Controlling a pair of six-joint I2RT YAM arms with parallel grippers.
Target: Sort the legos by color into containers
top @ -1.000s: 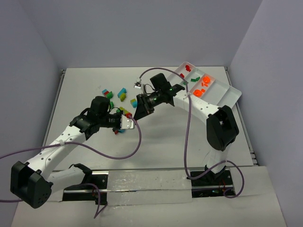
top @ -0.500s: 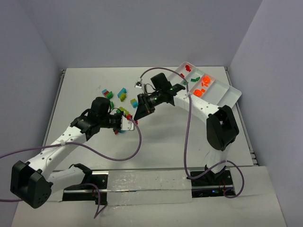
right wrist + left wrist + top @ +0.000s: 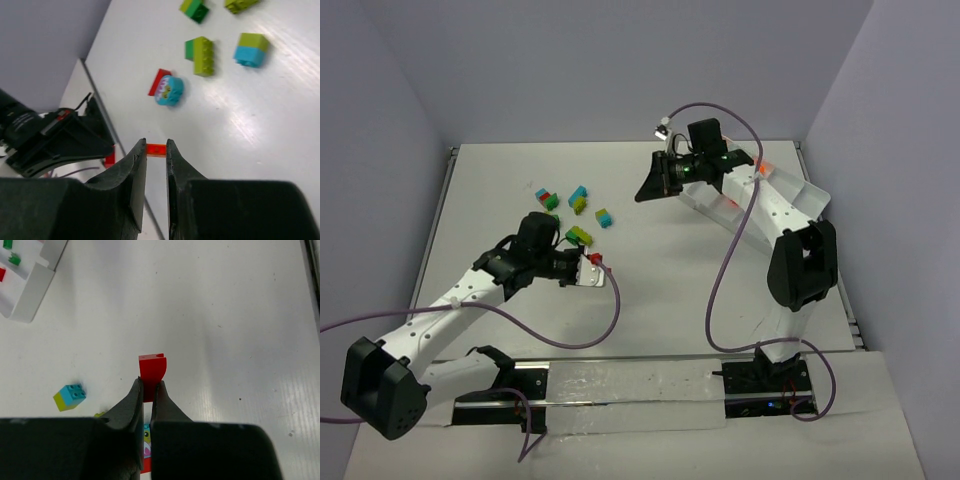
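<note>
Pinching a red brick (image 3: 151,371) by its near end, the left end effector (image 3: 148,384) has its jaws almost together, and the brick juts out ahead of the tips. The right end effector (image 3: 155,145) is raised well above the counter (image 3: 720,290) and holds a small orange brick (image 3: 156,149) in an equally narrow gap. Loose bricks (image 3: 572,203) lie just beyond the left end effector and below the right one. The white tray (image 3: 805,190) sits behind the right end effector, by the counter's far right edge. Bare counter spreads ahead and to the right of the left end effector. Pale walls (image 3: 620,70) close in three sides.
</note>
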